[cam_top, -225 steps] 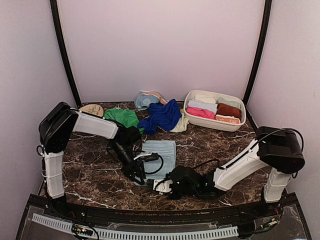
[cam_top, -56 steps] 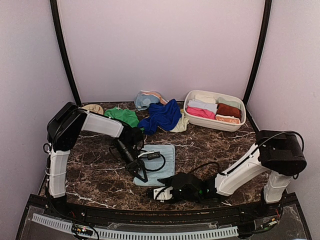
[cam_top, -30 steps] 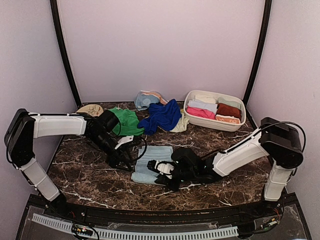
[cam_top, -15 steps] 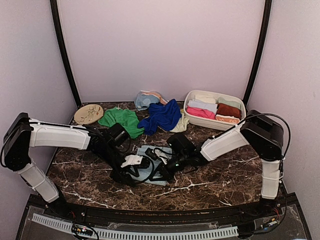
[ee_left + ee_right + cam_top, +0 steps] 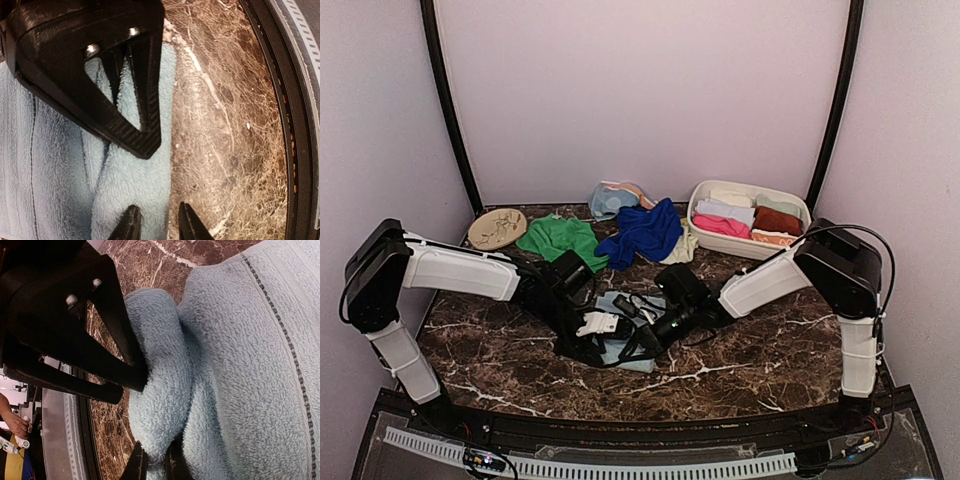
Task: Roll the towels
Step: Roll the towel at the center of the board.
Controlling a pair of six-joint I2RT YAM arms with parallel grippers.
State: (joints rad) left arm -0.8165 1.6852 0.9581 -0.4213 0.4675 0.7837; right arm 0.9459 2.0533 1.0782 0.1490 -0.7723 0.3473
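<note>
1. Dark marbled worktop (image 5: 770,350) is seen beneath both sets of jaws.
2. Between and under them, the light blue towel (image 5: 240,365) is spread.
3. On a raised fold of it, the right jaws are clamped tight.
4. Over its edge, the left jaws are held narrowly apart; whether it is gripped cannot be told.

On the dark brown marbled tabletop (image 5: 760,350) we see a light blue terry towel (image 5: 240,365), a green towel (image 5: 558,238), a royal blue towel (image 5: 642,232), a tan round patterned disc (image 5: 497,228) and a white oval plastic basin (image 5: 740,248).

Looped terry cloth towel (image 5: 240,365), glossy marble table (image 5: 225,125)
</note>
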